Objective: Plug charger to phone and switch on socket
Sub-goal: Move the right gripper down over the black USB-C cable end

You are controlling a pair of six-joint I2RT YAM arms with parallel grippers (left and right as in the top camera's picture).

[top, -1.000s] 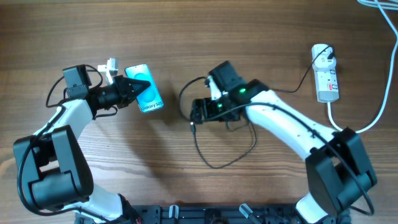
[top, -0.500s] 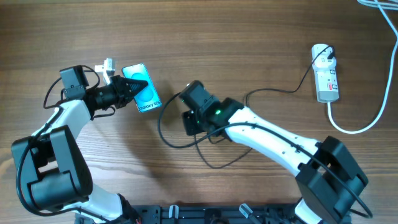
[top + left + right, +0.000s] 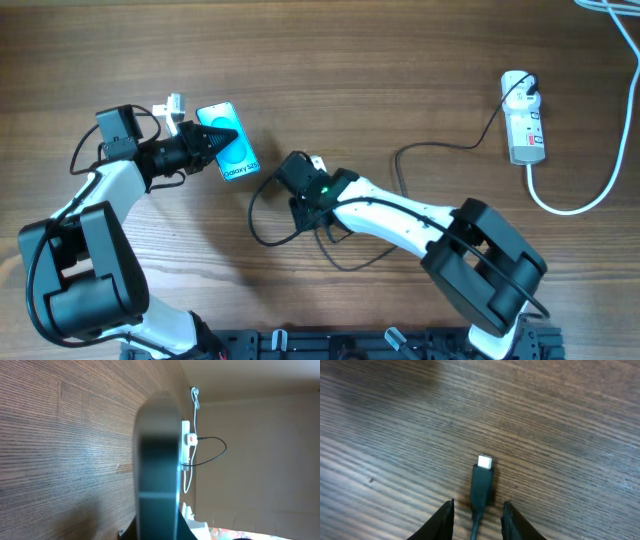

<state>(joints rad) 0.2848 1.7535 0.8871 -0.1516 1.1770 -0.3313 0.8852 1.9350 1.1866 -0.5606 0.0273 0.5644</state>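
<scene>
Your L jaws clenched on phone (image 3: 236, 156). Your R jaws open around charger (image 3: 481, 483) behind metal tip, near phone, not touching. Socket (image 3: 525, 131) well apart, counter (image 3: 400, 70) R side.

Left arm (image 3: 95, 200) rises from its base at the lower left of the overhead view, runs away from the base, then bends at the elbow so forearm and wrist point right. Left hand (image 3: 212, 140) is held up over the table (image 3: 400, 60), its dark fingers closed on the phone (image 3: 232, 152). Right arm (image 3: 400, 215) reaches from its base at lower right far across to the left, its white links stretched long and almost in line, with a green light at the wrist. Right hand (image 3: 288, 175) sits near the table's middle. In its wrist view two fingers (image 3: 445, 519) flank the charger (image 3: 481, 485) they have yet to pinch, its tip poking out ahead
</scene>
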